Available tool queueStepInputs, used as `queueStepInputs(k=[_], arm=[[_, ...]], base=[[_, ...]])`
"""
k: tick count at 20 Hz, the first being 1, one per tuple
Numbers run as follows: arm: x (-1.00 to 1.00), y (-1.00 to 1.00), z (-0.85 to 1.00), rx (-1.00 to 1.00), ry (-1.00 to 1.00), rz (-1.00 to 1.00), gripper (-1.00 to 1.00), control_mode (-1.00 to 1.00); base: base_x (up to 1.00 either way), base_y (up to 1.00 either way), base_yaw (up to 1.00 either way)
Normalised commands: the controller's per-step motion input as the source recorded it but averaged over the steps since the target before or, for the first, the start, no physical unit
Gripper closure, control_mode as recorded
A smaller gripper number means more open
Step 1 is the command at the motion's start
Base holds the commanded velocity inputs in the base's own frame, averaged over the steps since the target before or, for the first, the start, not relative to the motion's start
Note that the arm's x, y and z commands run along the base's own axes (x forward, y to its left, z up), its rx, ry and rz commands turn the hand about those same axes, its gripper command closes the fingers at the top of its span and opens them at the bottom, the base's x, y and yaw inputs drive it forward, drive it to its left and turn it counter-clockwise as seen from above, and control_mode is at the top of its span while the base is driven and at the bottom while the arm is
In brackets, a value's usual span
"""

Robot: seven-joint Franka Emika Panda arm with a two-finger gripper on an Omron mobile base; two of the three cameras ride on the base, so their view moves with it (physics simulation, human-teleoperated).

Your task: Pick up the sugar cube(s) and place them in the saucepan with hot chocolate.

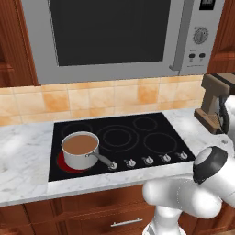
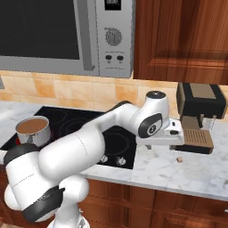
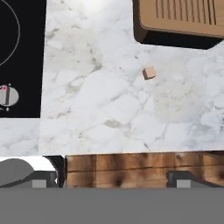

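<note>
On the left, the saucepan (image 1: 81, 149) full of brown hot chocolate sits on the front-left ring of the stove (image 1: 137, 137), that ring glowing red beneath it, its handle pointing toward the knobs. To the right of the stove, out on the marble worktop (image 3: 105, 109), lies a single small tan sugar cube (image 3: 149, 72), just in front of the coffee machine (image 2: 199, 116) and well apart from the pan.

The step in hand looks like the approach to the cube: the pincer (image 3: 112, 179) hangs above the worktop with its tips spread wide and nothing between them, and the cube sits ahead and a little to the right of their midline in the hand view. The next move calls for shifting over the cube, lowering until the tips straddle it, then closing gently on so small a thing.

In the right base view the arm's hand hides the fingers, and the cube is barely a speck there. I can make out only one cube.
</note>
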Motion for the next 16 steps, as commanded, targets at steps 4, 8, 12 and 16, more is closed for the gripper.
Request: queueStepInputs(k=[4, 8, 12, 16], arm=[[-0.18, -0.93, 0.0, 0.0, 0.0, 0.36, -1.0, -1.0], [0.0, -0.28, -0.06, 0.0, 0.02, 0.45, -1.0, -1.0], [0.27, 0.0, -0.36, 0.0, 0.14, 0.3, -1.0, -1.0], [0.49, 0.2, -0.43, 0.0, 0.16, 0.1, -1.0, -1.0]], base=[[0.0, 0.0, 0.0], [0.0, 0.0, 0.0], [0.0, 0.0, 0.0], [0.0, 0.0, 0.0]])
